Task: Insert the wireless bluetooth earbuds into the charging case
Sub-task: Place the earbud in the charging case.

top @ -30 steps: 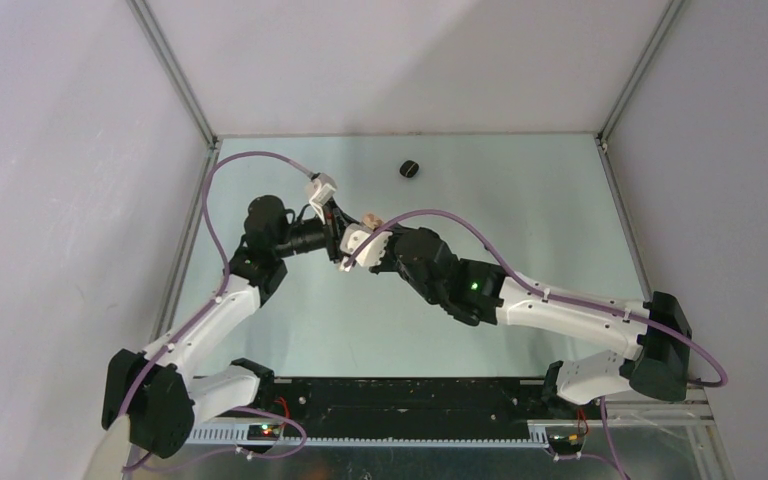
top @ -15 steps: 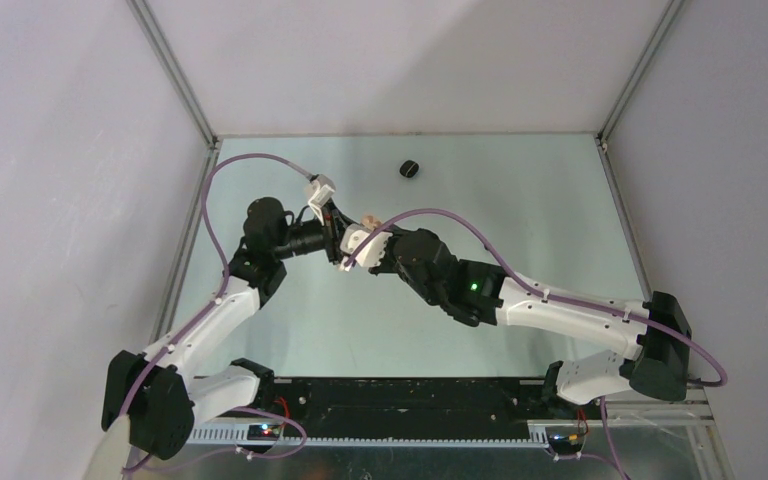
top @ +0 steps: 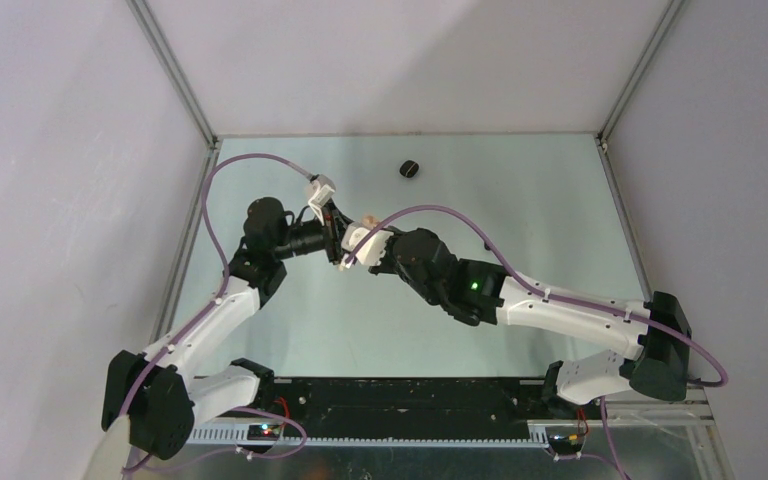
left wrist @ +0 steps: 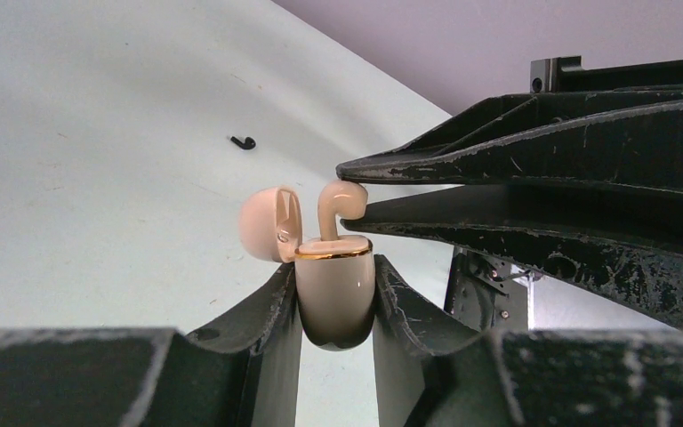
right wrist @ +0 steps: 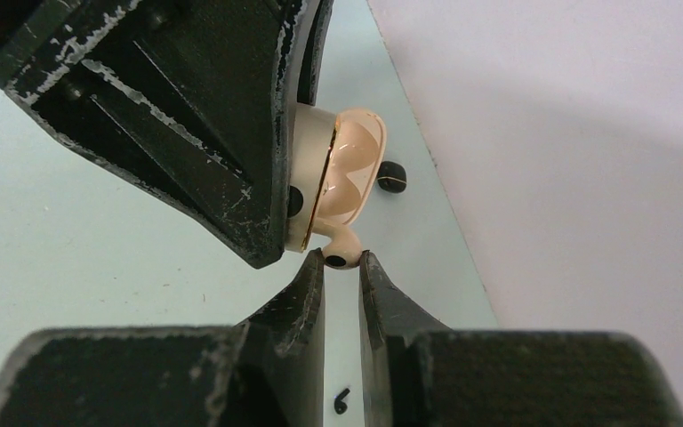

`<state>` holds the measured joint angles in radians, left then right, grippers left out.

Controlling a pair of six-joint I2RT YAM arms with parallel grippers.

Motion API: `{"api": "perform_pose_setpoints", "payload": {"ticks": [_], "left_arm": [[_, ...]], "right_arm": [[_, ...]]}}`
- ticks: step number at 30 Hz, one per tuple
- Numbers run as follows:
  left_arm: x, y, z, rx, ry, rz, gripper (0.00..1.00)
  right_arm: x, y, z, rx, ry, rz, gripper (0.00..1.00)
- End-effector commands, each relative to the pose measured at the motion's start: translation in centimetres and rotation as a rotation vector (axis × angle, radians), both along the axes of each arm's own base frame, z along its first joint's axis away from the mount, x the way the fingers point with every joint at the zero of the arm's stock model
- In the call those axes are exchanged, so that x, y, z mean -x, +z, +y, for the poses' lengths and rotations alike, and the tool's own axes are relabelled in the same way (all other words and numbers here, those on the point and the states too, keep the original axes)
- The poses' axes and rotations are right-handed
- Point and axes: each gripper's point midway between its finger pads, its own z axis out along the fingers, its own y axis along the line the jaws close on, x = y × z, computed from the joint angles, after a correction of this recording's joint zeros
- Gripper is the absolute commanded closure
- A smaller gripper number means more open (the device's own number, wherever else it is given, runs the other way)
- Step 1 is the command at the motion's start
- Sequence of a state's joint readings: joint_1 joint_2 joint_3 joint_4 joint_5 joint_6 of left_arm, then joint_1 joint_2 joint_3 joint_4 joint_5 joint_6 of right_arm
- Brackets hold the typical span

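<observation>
- Left gripper: closed tight on the charging case, one finger pressed against each side of the case's lower body.
- The case is beige with a gold rim and is held on its side, clear of the table.
- Its lid is swung open to one side, with the hollow inside facing the case.
- Right gripper: fingers drawn almost together, tips pinching the rounded head of a beige earbud.
- The beige earbud sits in the open top of the case. Its stem is in the socket and its head is outside the gold rim. How deep the stem sits cannot be made out.
- In the top view the two grippers meet tip to tip, left of the table's centre and about midway between near and far. The left arm reaches in from the left and the right arm from the right.
- A black earbud lies loose on the table, well apart from the case. It shows in the top view as a small dark spot beside the right arm's purple hose.
- A small black round thing sits on the table, farther back than the grippers and a little to their right, touching nothing.
</observation>
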<state>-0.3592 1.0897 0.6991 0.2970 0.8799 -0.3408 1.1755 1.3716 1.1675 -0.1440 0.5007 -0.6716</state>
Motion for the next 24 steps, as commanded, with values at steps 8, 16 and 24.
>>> {"api": "perform_pose_setpoints", "payload": {"ticks": [8, 16, 24], "left_arm": [[-1.2, 1.8, 0.8, 0.020, 0.058, -0.113, 0.98], [-1.4, 1.4, 0.8, 0.001, 0.064, -0.110, 0.96], [-1.7, 1.1, 1.0, -0.010, 0.082, -0.100, 0.96]], "right_arm": [[1.7, 1.5, 1.5, -0.058, 0.075, 0.038, 0.87], [1.9, 1.9, 1.7, -0.050, 0.094, 0.025, 0.86], [2.0, 2.0, 2.0, -0.001, 0.118, -0.024, 0.86]]}}
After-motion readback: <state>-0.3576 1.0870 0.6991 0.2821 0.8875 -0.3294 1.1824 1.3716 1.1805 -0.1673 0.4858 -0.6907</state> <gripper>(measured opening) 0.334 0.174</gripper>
